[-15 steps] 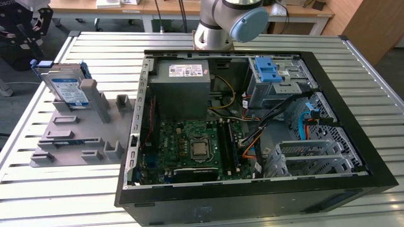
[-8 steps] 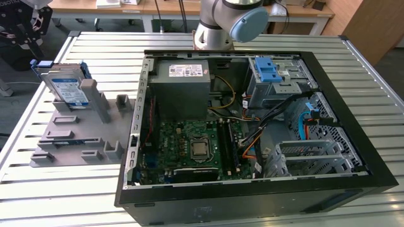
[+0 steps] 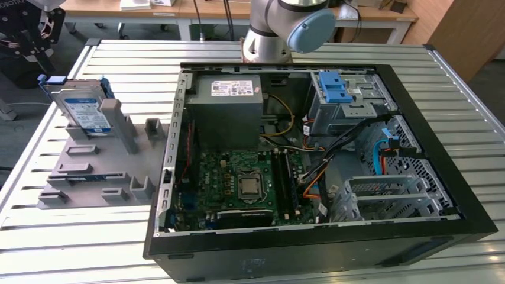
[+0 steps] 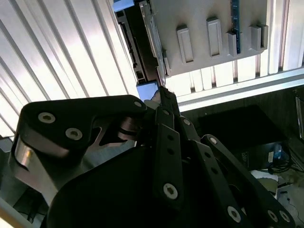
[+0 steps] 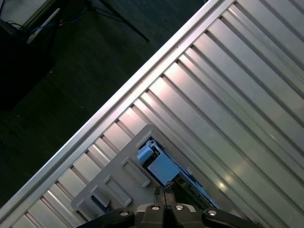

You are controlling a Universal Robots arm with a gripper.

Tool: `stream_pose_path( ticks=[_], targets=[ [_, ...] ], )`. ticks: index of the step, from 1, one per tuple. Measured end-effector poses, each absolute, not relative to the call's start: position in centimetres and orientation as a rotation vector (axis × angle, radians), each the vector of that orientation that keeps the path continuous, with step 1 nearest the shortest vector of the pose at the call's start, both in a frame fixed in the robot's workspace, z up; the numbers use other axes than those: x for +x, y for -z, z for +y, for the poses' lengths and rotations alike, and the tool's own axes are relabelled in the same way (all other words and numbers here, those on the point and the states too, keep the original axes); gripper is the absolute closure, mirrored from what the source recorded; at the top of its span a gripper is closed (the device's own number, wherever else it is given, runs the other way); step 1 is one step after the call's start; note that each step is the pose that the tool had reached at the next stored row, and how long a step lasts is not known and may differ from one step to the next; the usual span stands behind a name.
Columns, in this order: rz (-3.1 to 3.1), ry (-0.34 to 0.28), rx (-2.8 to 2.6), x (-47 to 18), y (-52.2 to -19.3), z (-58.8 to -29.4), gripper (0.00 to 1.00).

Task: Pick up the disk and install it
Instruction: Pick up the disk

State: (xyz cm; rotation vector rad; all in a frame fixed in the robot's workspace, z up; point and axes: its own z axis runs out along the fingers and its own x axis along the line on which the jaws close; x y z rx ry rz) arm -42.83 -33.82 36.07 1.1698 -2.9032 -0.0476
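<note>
— At the exterior view's left, on the slatted tabletop (image 3: 79, 236): note the disk (image 3: 83, 109) standing on edge in a slot of the grey fixture (image 3: 103, 160), with its blue carrier frame around it and its label facing out. Well apart from the open computer case (image 3: 442, 195).

— Agreed. And the hand?

— Find the hand (image 5: 164, 192) in the first wrist view, hanging over the fixture, just beside the blue end of the disk (image 5: 159, 167). Read the fingertips as pressed together, with nothing between them. Cannot tell whether they touch the carrier.

— So nothing picked up?

— Judge so: not gripped, not lifted, seated in its slot. Count pick-up and install both as not yet done.

— Any sign of where it belongs?

— Note the metal drive cage (image 3: 347, 100) with blue latches inside the case, toward the exterior view's right. See no blue-framed drive in it. Cannot tell from these views which bay is free.
</note>
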Motion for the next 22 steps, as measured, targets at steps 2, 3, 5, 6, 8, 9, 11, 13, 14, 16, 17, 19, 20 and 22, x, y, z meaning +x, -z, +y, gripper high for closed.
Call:
stream_pose_path(
  ticks=[2,3,5,6,8,9,11,13,14,16,17,19,20,22],
  targets=[
    [-2.903,0.048,1.170,-42.83,-36.07,-33.82,0.89],
    [-2.903,0.048,1.171,-42.83,-36.07,-33.82,0.89],
    [-2.903,0.048,1.171,-42.83,-36.07,-33.82,0.89],
    [-2.903,0.048,1.171,-42.83,-36.07,-33.82,0.89],
    [-2.902,0.048,1.172,-42.83,-36.07,-33.82,0.89],
    [-2.902,0.048,1.174,-42.83,-36.07,-33.82,0.89],
    [-2.899,0.048,1.179,-42.83,-36.07,-33.82,0.89],
    [-2.896,0.047,1.187,-42.83,-36.07,-33.82,0.89],
    [-2.894,0.047,1.193,-42.84,-36.07,-33.82,0.89],
    [-2.889,0.047,1.204,-42.84,-36.07,-33.82,0.89],
    [-2.887,0.047,1.209,-42.84,-36.07,-33.82,0.89],
    [-2.883,0.047,1.217,-42.84,-36.07,-33.82,0.89],
    [-2.881,0.047,1.221,-42.84,-36.07,-33.82,0.89],
    [-2.877,0.047,1.231,-42.84,-36.06,-33.82,0.89]
  ],
)
